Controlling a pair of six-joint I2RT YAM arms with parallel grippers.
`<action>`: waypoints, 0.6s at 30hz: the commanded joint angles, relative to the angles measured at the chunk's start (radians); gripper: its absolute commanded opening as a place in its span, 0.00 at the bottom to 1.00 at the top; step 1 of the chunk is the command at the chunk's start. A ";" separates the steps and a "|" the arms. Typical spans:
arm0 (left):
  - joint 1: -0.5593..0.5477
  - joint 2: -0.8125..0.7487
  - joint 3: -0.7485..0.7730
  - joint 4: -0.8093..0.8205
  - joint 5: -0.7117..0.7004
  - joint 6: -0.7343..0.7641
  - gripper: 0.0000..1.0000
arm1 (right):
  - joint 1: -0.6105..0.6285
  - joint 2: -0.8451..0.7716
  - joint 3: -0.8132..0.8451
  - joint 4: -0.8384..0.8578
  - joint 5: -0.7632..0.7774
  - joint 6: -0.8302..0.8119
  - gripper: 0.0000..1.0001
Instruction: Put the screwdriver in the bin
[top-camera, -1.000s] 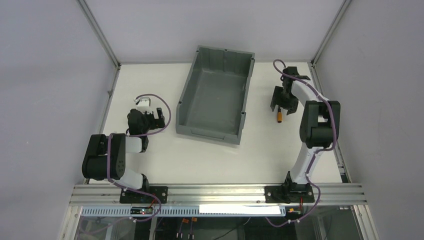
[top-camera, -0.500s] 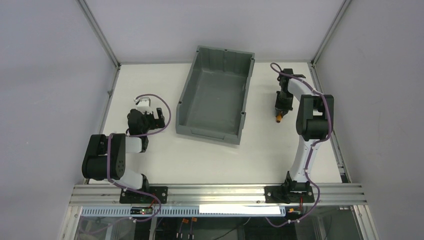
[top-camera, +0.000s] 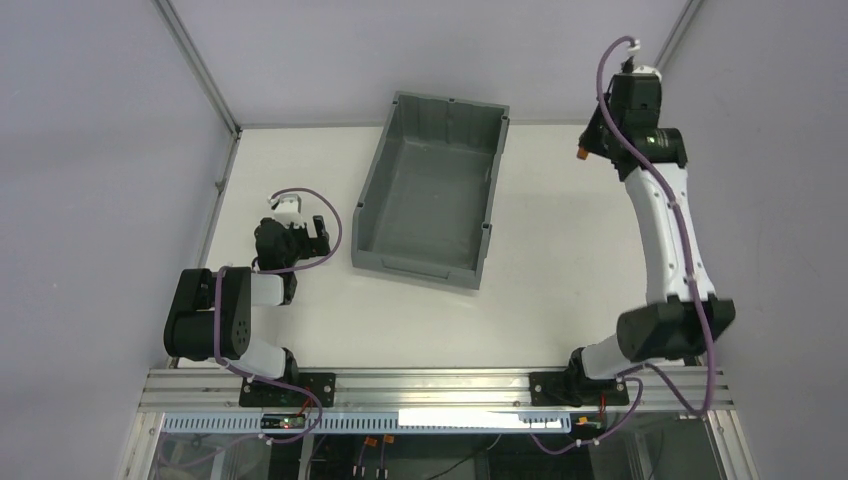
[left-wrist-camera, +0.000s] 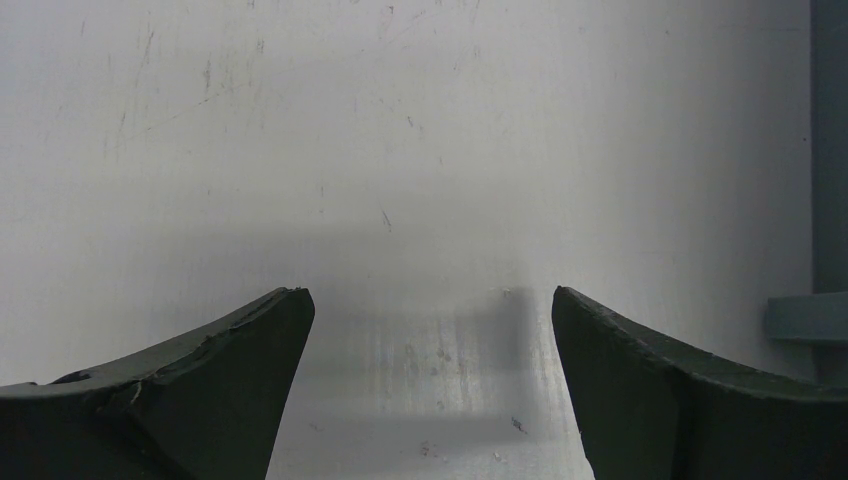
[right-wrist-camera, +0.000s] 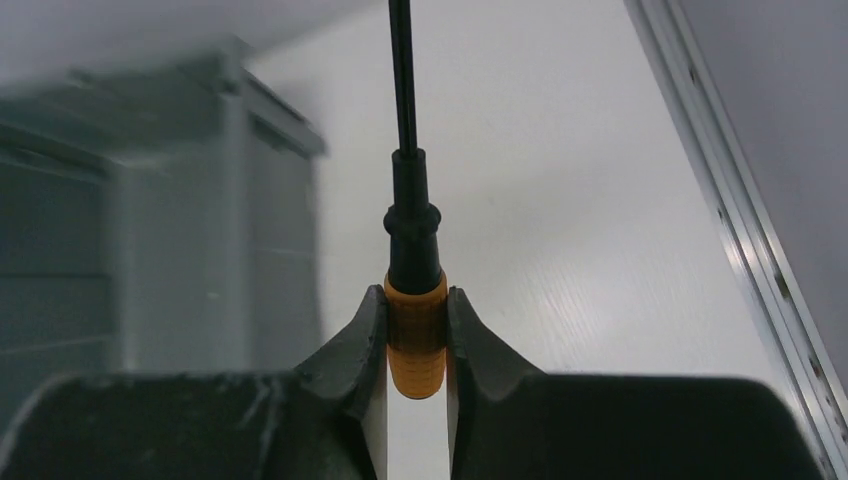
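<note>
On the desk (top-camera: 300, 330): white matt top, fine scratches and scuffs visible in the left wrist view. Pale grey walls (top-camera: 100, 150) close three sides, aluminium posts (top-camera: 195, 65) rise at the far corners, and a slotted rail (top-camera: 430, 385) along the near edge carries both arm bases. Bin (top-camera: 375, 195) sits centre-far, dark grey, long axis slightly skewed, with tall walls and the lower cut-down end facing the near edge. Screwdriver (right-wrist-camera: 415, 340): short orange handle, black collar, thin black shaft running straight away from the right wrist camera, tip out of frame. Right pincer (right-wrist-camera: 416, 310) is clamped on the orange handle, one finger on each side, shaft free. Top view puts this pincer high near the far right corner, arm stretched long; only an orange speck of the screwdriver shows there, held in the air, to the right of the bin and well apart from its right wall. Right wrist view: bin blurred at left, metal edge strip (right-wrist-camera: 730, 230) at right, a wide band of white desk between them. Left pincer (left-wrist-camera: 430, 330) is low over the desk left of the bin, fingers spread wide, scuffed desk showing between them, bin wall just inside the right border of that view. Near half of the desk, between bin front and rail, shows white surface only.
</note>
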 joint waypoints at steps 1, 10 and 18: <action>-0.008 0.002 0.017 0.038 0.014 0.012 0.99 | 0.096 -0.188 0.042 0.155 0.050 0.034 0.00; -0.008 0.001 0.017 0.038 0.015 0.012 0.99 | 0.458 -0.291 -0.102 0.468 0.184 0.131 0.00; -0.008 0.000 0.016 0.038 0.014 0.012 0.99 | 0.606 -0.026 -0.101 0.452 0.176 0.311 0.00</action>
